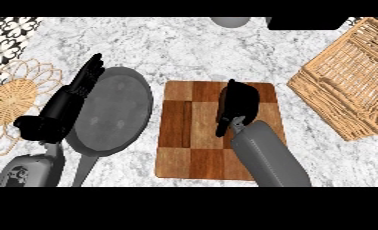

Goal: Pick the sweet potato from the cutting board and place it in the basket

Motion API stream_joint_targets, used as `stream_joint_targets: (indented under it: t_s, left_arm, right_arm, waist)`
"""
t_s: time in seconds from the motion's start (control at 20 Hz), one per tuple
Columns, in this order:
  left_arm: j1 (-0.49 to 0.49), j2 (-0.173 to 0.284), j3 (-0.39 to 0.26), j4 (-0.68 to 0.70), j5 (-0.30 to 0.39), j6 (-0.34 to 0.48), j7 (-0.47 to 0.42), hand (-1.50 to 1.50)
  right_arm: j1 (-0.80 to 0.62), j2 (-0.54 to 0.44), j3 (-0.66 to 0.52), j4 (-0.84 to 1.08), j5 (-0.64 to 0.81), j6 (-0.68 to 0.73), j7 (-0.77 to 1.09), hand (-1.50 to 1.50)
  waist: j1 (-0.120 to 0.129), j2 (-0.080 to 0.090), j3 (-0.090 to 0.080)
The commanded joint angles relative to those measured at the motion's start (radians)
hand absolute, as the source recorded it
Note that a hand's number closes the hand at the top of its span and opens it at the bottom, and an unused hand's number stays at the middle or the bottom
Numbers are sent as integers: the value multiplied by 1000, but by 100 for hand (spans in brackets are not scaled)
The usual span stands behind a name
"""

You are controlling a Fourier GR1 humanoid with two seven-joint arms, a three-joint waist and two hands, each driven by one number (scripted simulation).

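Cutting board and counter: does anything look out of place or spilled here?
Nothing looks spilled or damaged. The cutting board lies flat, the basket sits askew at the right, the grey pan lies left. The sweet potato cannot be seen; the right hand covers that spot.

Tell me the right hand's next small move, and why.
Probably close around the sweet potato, then lift. The right hand is over the cutting board with fingers curled down, hiding whatever lies beneath, so I cannot confirm a hold. The basket lies to the right.
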Motion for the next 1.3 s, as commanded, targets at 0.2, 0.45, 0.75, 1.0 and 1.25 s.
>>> stream_joint_targets:
  t_s: [0.2, 0.45, 0.75, 1.0, 1.25]
  left_arm:
    - [-24, -22, -15, 39, -11, -12, -23, 0]
    - [-20, -27, -11, 28, -18, 2, -5, 0]
    - [33, -20, -5, 7, -7, -14, -28, 0]
    - [-4, -12, 13, -32, -16, 4, 27, 0]
    - [-18, 9, 45, 24, 2, -30, -4, 0]
  right_arm:
    - [-127, 0, -131, 178, -41, -375, 41, 150]
    - [-120, 0, -115, 12, -113, -548, 29, 150]
    - [-171, 0, -57, -203, 13, -717, 116, 150]
    - [-248, 0, -89, -320, 120, -631, 277, 150]
    - [-291, -6, -159, -423, 192, -426, 348, 150]
  waist:
    - [26, 7, -1]
    - [16, 0, -1]
    - [2, -12, -2]
    - [-1, -9, -2]
    - [-5, -6, -2]
